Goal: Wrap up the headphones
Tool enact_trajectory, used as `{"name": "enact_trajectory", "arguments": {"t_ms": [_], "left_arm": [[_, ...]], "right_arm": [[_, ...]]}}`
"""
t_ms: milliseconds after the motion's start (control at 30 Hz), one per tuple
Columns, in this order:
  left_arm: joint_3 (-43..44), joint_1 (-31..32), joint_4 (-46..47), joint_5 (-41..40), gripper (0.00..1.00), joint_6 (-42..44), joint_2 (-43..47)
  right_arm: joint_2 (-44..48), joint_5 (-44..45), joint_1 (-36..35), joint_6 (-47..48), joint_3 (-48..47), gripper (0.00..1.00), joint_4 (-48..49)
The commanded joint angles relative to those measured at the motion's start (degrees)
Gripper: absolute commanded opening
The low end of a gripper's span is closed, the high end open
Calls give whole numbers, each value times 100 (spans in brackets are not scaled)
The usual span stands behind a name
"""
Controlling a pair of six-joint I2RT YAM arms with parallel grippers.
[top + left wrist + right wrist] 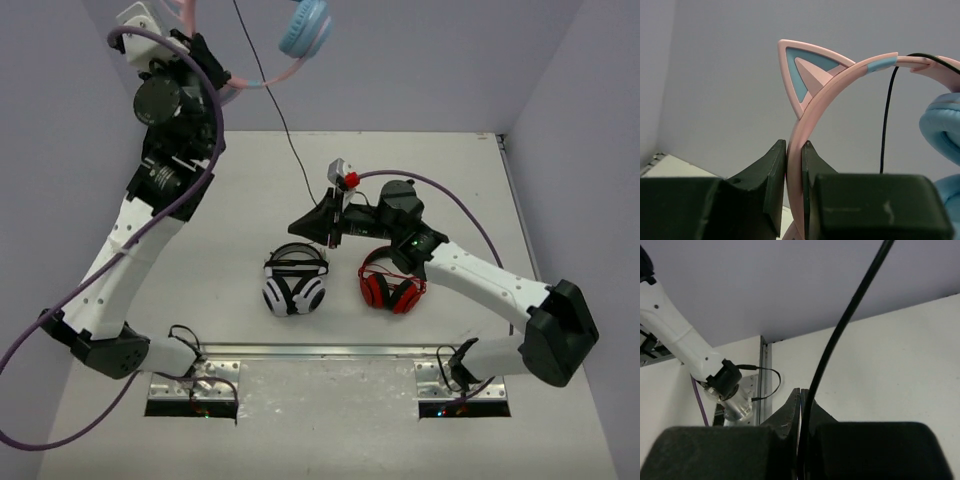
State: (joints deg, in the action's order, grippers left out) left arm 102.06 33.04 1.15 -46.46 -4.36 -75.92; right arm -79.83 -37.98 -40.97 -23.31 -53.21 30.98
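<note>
High at the back left, my left gripper [222, 82] is shut on the pink headband [262, 80] of the headphones [305, 28], which hang in the air with a light blue ear cup at the top. In the left wrist view the jaws [794, 146] clamp the headband [840, 75] just below a cat ear [805, 70], and a blue ear cup [940, 125] shows at the right. The thin black cable [290, 140] runs down to my right gripper [297, 224] well above the table. That gripper [801, 392] is shut on the cable [840, 330].
White-and-black headphones [294, 280] lie on the table just in front of my right gripper. Red-and-black headphones [390, 285] lie under the right arm. Grey walls close the table at the back and sides. The left arm's base [725, 385] shows in the right wrist view.
</note>
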Motion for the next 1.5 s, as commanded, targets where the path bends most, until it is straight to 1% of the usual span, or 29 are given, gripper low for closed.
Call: {"name": "enact_trajectory", "arguments": {"t_ms": [0,67,100,167,267,300,333,400,467,533,567,633,667,767,800,867,900,933,967,1000,1033,1100,1167,1200,1233,1300,1367,1400,1467], "left_arm": [[744,-376,211,-118,1,-188,-334],[1087,-648,-26,-13,0,-301,-660],[1140,-762,-88,57,0,-372,-722],[1193,-904,-97,32,0,-320,-924],[931,-992,35,-21,0,-153,-1056],[860,-1184,-105,214,0,-492,-1039],[668,-1290,-306,277,1,-652,-1004],[473,-1545,-334,383,0,-856,-960],[394,-1590,-361,261,0,-777,-1030],[271,-1599,-220,181,0,-470,-1118],[18,-1599,-142,163,1,-426,-1127],[-439,-1634,376,251,0,-241,-995],[-876,-1625,560,408,0,-215,-890],[-1336,-1485,649,628,0,-101,-776],[-1764,-1415,954,664,0,144,-723],[-2215,-1178,1264,700,0,391,-574],[-2591,-1133,1422,804,0,584,-530],[-2769,-1115,1458,918,0,585,-477],[-2953,-1115,1493,1232,0,490,-355],[-3408,-1133,1572,1497,0,489,-266],[-3664,-1133,1712,1621,0,489,-187],[-4304,-1089,1949,2532,0,217,163],[-4641,-966,1968,2895,0,286,288],[-4938,-809,1968,3045,0,321,358],[-5089,-729,2020,3394,0,400,559],[-5371,-423,2152,3433,0,584,771],[-5591,-386,2109,3914,0,577,1070],[-5766,-360,2144,4360,0,585,1279],[-5890,-185,2205,4513,0,804,1430]], "right_arm": [[442,272,-174,685,-31,1,-669],[573,466,-227,1011,-180,1,-1066],[591,527,-227,1108,-250,1,-1468],[609,616,-262,1371,-496,1,-1857],[601,835,-350,1785,-848,1,-2743],[609,958,-376,1873,-979,1,-2912],[627,1159,-377,1952,-1007,1,-3027],[776,1336,-385,2137,-972,1,-3202],[942,1389,-394,2269,-946,1,-3405],[996,1424,-482,2426,-1068,1,-3607],[1005,1686,-526,2637,-1112,1,-3765],[952,1985,-543,2805,-1340,1,-4028],[848,2170,-544,2901,-1463,1,-4160],[680,2163,-543,3139,-2052,1,-4697],[575,2172,-544,3183,-2340,1,-4785],[443,2294,-543,3376,-2675,1,-5083],[364,2477,-544,3455,-3051,1,-5198],[207,2601,-544,3656,-3264,1,-5442],[127,2689,-544,3789,-3431,1,-5549],[-22,3030,-535,4077,-3737,1,-5690],[-84,3242,-526,4219,-3854,1,-5717],[-260,3716,-526,4640,-4134,1,-5813],[-348,3954,-526,4914,-4337,1,-5832],[-418,4295,-517,5098,-4364,1,-5719],[-436,4377,-474,5160,-4391,1,-5656],[-437,4448,-395,5310,-4338,1,-5419],[-428,4326,-210,5363,-4294,1,-5340],[-428,4281,-149,5381,-4285,1,-5313],[-445,4176,10,5538,-4242,1,-5278]]}}
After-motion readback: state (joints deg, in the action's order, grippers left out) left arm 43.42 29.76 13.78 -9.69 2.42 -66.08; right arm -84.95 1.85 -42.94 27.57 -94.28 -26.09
